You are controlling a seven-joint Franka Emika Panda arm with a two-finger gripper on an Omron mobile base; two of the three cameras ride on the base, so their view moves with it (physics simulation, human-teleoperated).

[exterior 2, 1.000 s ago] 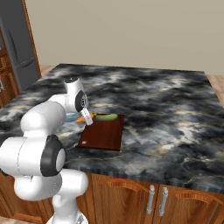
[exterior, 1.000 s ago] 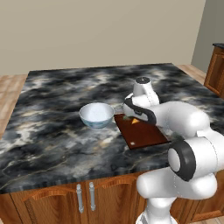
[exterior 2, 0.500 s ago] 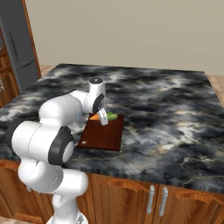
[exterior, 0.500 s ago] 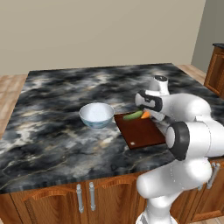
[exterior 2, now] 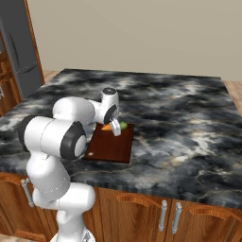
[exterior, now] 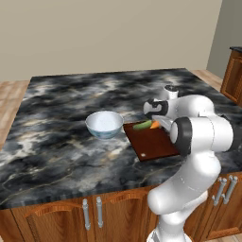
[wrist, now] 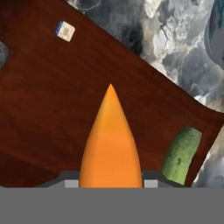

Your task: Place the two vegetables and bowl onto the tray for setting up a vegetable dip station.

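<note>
My gripper (exterior: 159,124) is shut on the orange carrot (exterior: 154,125), holding it just above the far end of the reddish-brown tray (exterior: 156,142). In the hand view the carrot (wrist: 110,144) points out over the tray's wood (wrist: 52,100), and the pale dot (wrist: 65,30) lies beyond it. The slim green vegetable (exterior: 141,125) lies on the tray at its far edge, close beside the carrot; the right base view shows this green vegetable (exterior 2: 123,125) too. The white bowl (exterior: 104,125) stands upright on the counter, just left of the tray.
The dark marble counter (exterior: 61,104) stretches wide around the tray. My own white arm (exterior: 198,132) bulks over the tray's right side. Wooden cabinet fronts (exterior: 94,212) run below the counter's near edge.
The arm has swung its elbow up and carried the carrot a little further over the tray's far end. The green vegetable, bowl and tray have stayed in place.
</note>
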